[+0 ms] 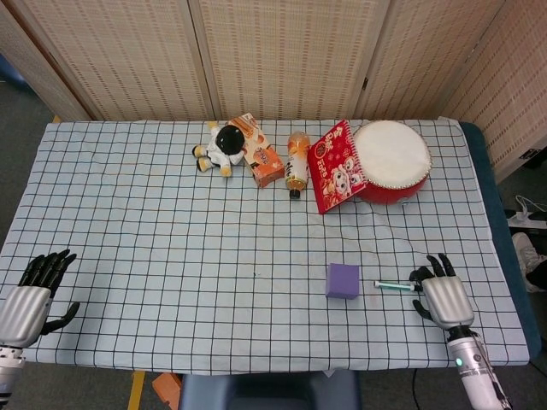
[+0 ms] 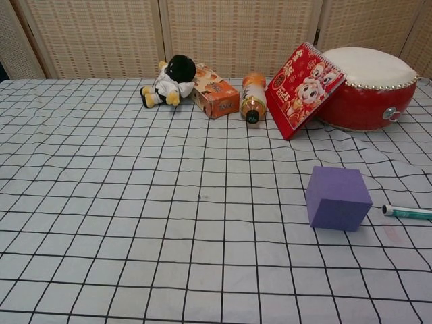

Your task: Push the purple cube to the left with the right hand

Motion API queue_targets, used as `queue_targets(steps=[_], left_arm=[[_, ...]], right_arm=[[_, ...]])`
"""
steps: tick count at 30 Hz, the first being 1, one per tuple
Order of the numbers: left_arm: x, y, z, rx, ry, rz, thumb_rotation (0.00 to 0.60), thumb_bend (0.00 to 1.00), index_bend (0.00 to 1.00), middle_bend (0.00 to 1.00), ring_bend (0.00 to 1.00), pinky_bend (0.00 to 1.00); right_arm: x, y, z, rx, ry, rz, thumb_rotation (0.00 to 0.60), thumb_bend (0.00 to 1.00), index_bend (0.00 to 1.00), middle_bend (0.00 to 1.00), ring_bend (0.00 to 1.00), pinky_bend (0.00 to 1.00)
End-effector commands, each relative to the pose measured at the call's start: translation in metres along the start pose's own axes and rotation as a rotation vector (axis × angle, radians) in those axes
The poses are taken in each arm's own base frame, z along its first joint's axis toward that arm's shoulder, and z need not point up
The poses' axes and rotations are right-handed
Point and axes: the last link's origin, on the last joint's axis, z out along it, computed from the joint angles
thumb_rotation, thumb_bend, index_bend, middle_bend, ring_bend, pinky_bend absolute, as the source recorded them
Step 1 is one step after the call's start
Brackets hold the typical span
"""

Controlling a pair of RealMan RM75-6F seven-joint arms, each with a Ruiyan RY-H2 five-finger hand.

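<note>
The purple cube (image 1: 343,280) sits on the checked cloth right of centre, near the front; the chest view shows the cube (image 2: 337,198) at its right side. My right hand (image 1: 444,296) hovers low to the right of the cube, palm down with its fingers apart, holding nothing. Its fingertips are at the right end of a teal marker pen (image 1: 394,285) that lies between hand and cube. My left hand (image 1: 31,299) hovers at the front left corner, fingers spread and empty. Neither hand appears in the chest view.
Along the back stand a plush toy (image 1: 223,147), an orange carton (image 1: 261,156), an orange bottle (image 1: 297,162), a red calendar (image 1: 337,166) and a red drum (image 1: 391,161). The pen (image 2: 408,212) lies just right of the cube. The table edge (image 1: 479,213) runs close on the right.
</note>
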Motion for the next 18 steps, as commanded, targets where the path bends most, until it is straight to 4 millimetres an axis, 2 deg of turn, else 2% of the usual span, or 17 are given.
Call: queue_targets(steps=[1,9,18], left_arm=[[0.001,0.000,-0.001,0.000,0.000,-0.003,0.600,0.36,0.00,0.00,0.00,0.01],[0.003,-0.002,-0.002,-0.001,0.002,-0.013,0.600,0.36,0.00,0.00,0.00,0.01],[0.004,-0.003,-0.001,-0.002,-0.001,-0.021,0.600,0.36,0.00,0.00,0.00,0.01]], right_arm=[[-0.010,-0.009,0.018,-0.005,-0.031,-0.024,0.600,0.22,0.47,0.41,0.14,0.10],[-0.020,-0.026,0.035,0.001,-0.035,-0.042,0.600,0.23,0.47,0.42,0.15,0.12],[-0.027,-0.032,0.044,-0.011,-0.071,-0.083,0.600,0.23,0.48,0.42,0.16,0.12]])
